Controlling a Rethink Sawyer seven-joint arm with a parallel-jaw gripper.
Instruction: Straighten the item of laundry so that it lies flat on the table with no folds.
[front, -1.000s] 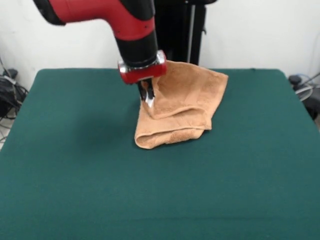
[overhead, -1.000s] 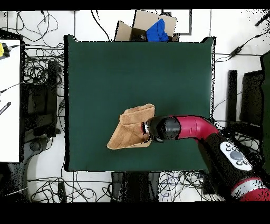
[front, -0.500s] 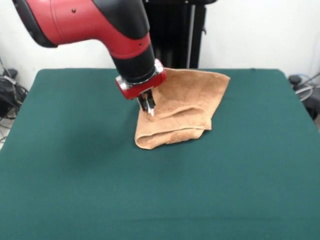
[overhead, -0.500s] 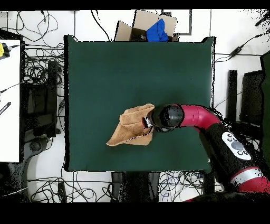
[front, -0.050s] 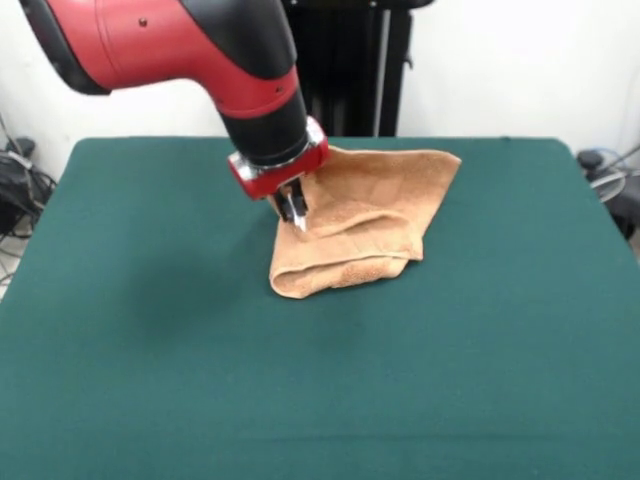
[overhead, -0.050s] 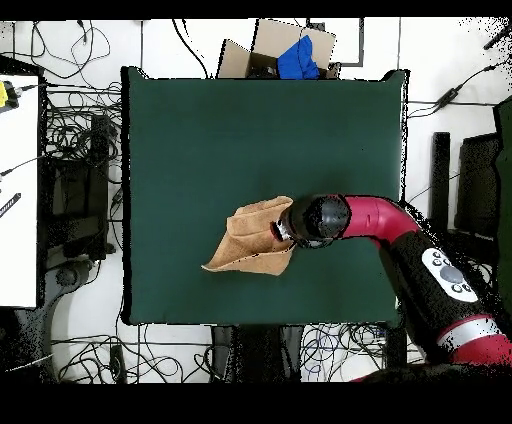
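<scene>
I'm seeing the arm (front, -0.050s: 190, 50) covering the towel's (front, -0.050s: 365, 225) far left corner in the front view, and overhead its wrist is hiding the towel (overhead, -0.050s: 250, 240) edge nearest it. The gripper (front, -0.050s: 296, 212) is sitting at the towel's raised left edge; its fingers are looking pinched together on a fold of the towel, though the tips are small and hard to read. The towel is lying folded and bunched on the table (front, -0.050s: 150, 330), toward the robot's side of centre. Overhead, its long axis is running diagonally, one pointed corner aiming at the table's (overhead, -0.050s: 200, 130) lower left.
</scene>
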